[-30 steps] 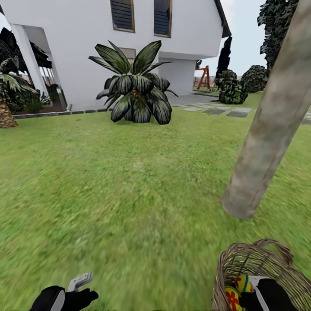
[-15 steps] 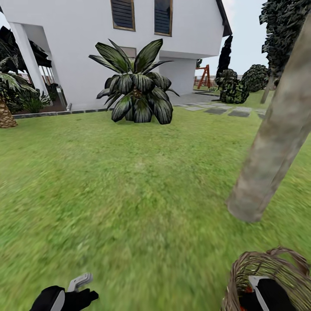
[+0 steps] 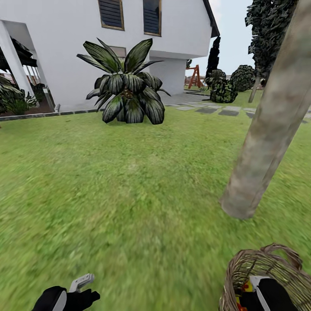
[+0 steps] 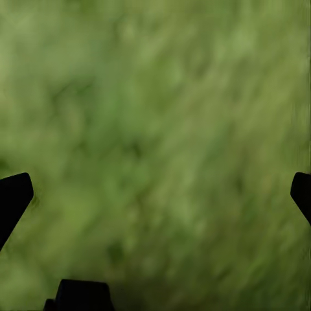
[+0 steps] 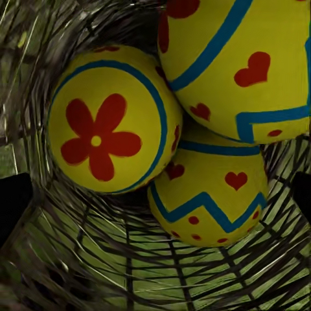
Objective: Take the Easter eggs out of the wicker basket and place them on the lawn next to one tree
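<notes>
Eggs (image 5: 162, 136), all three, sit in the wicker basket (image 3: 246, 270) just ahead of my spread right fingers (image 5: 13, 207); left gripper (image 4: 155, 194) released over lawn (image 3: 129, 185)

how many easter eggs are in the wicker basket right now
3, all inside the wicker basket: a flower-painted egg, a heart-marked egg touching it, and a zigzag-banded egg tucked under both. None lies on the lawn.
</notes>
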Tool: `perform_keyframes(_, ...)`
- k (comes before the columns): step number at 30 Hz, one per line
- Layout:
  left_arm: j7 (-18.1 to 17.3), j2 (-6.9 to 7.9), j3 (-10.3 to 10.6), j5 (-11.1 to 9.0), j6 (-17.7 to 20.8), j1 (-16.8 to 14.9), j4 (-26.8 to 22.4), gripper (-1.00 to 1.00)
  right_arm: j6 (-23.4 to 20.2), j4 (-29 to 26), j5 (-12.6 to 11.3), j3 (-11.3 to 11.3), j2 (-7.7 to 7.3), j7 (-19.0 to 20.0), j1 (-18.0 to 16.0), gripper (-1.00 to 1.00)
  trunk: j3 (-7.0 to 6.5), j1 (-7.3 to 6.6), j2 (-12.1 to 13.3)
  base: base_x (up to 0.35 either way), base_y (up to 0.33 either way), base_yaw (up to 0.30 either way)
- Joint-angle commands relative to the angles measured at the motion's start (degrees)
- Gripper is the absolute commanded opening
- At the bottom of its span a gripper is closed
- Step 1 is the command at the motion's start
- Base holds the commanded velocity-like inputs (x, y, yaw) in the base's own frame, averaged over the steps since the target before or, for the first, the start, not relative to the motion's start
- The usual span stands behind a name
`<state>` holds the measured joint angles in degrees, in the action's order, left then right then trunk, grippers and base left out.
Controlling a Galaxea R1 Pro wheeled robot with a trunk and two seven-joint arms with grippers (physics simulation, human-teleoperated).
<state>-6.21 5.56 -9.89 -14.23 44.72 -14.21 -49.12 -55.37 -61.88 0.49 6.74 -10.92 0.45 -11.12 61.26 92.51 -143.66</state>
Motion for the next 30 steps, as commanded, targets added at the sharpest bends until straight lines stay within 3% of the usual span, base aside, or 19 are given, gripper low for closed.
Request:
perform_keyframes(1,-0.38,-0.02,-0.14,0.25,0.27,-0.03,-0.02,1.0,-0.27,-0.08,0.04,0.03,0.01,0.05,0.0,1.0,0.05,0.01,-0.02,0.261,0.203,-0.001)
perform_keyframes(8,-0.38,-0.05,-0.22,0.25,0.19,-0.03,-0.01,1.0,-0.27,-0.29,-0.04,0.03,-0.06,0.08,-0.01,1.0,0.05,0.01,-0.02,0.125,0.07,-0.109)
perform_keyframes(13,-0.37,-0.25,-0.22,0.25,0.19,-0.03,0.05,1.0,-0.39,-0.68,0.01,1.63,-0.07,0.08,0.04,1.0,0.05,0.01,-0.02,0.0,0.0,-0.235)
perform_keyframes(20,-0.32,-0.46,-0.1,0.25,0.11,-0.03,1.15,1.0,-0.44,-0.69,0.04,1.7,-0.07,0.08,0.03,1.0,0.05,0.01,-0.02,0.009,0.004,-0.013)
perform_keyframes(25,-0.35,-0.46,-0.05,0.25,0.1,-0.03,1.21,1.0,-0.39,-0.84,-0.04,1.83,-0.07,0.08,0.04,1.0,0.05,0.01,-0.02,0.203,0.157,0.0)
perform_keyframes(30,-0.3,-0.46,-0.13,0.25,0.1,-0.03,1.22,1.0,-0.36,-0.87,-0.05,3.42,-0.02,0.13,0.02,1.0,0.05,0.01,-0.02,0.206,0.094,-0.151)
